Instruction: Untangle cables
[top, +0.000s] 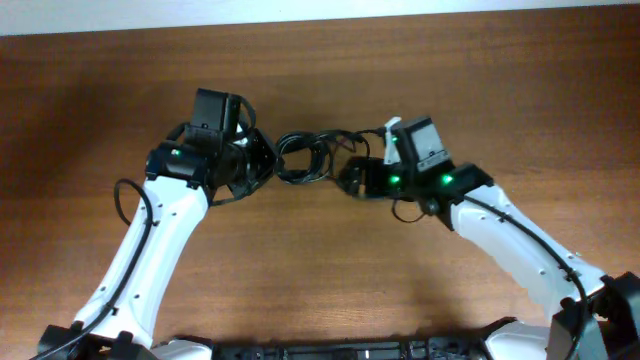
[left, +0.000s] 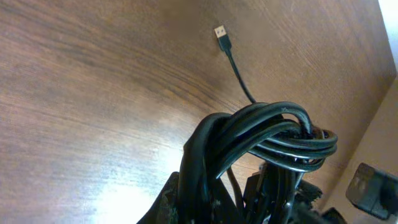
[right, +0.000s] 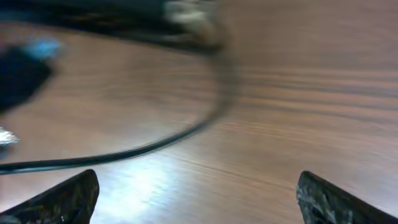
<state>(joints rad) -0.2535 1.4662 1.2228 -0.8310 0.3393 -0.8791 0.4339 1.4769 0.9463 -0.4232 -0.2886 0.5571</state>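
The cables are a small black bundle of loops in the air above the wooden table between my two grippers. My left gripper is at the bundle's left side and is shut on it; in the left wrist view the thick coil of cords rises from between the fingers, and one cord runs off to a small USB plug hanging above the table. My right gripper is just right of the bundle, open and empty; a single thin cord curves above the table in front of it.
The wooden table stretches all around the bundle. A pale wall or edge runs along the table's far side. The right arm's body shows in the left wrist view, close behind the bundle.
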